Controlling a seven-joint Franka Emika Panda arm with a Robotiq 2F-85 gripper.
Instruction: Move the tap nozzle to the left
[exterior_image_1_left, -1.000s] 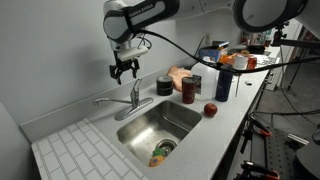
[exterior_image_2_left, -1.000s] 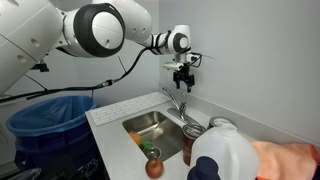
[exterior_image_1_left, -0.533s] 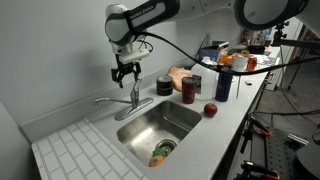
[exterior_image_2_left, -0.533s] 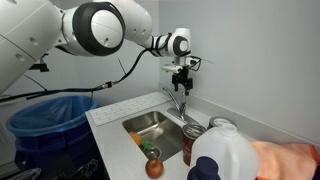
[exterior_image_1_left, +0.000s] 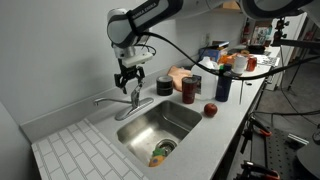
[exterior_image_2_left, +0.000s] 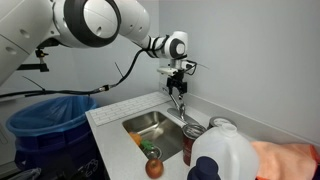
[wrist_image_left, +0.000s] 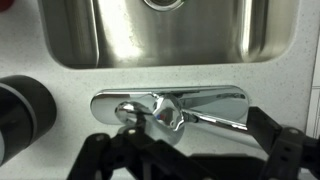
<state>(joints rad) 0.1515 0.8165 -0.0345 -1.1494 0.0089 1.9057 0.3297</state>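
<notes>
The tap nozzle (exterior_image_1_left: 108, 101) is a thin chrome spout on a small faucet behind the steel sink (exterior_image_1_left: 185, 112). It points away from the upright handle (exterior_image_1_left: 134, 95). My gripper (exterior_image_1_left: 129, 84) hangs open just above the handle and touches nothing. It also shows in an exterior view (exterior_image_2_left: 176, 84), over the faucet (exterior_image_2_left: 180, 103). In the wrist view the nozzle (wrist_image_left: 215, 122) runs along the chrome base plate (wrist_image_left: 225, 98), between my two dark fingers (wrist_image_left: 190, 152).
On the counter beside the sink stand a black cup (exterior_image_1_left: 165, 86), a dark can (exterior_image_1_left: 189, 90), a red apple (exterior_image_1_left: 210, 110) and a blue bottle (exterior_image_1_left: 224, 82). A patch of white tiles (exterior_image_1_left: 70, 150) adjoins the sink. A milk jug (exterior_image_2_left: 215, 155) and a blue bin (exterior_image_2_left: 50, 115) show nearby.
My gripper has come down toward the faucet handle, still open. The nozzle has not moved.
</notes>
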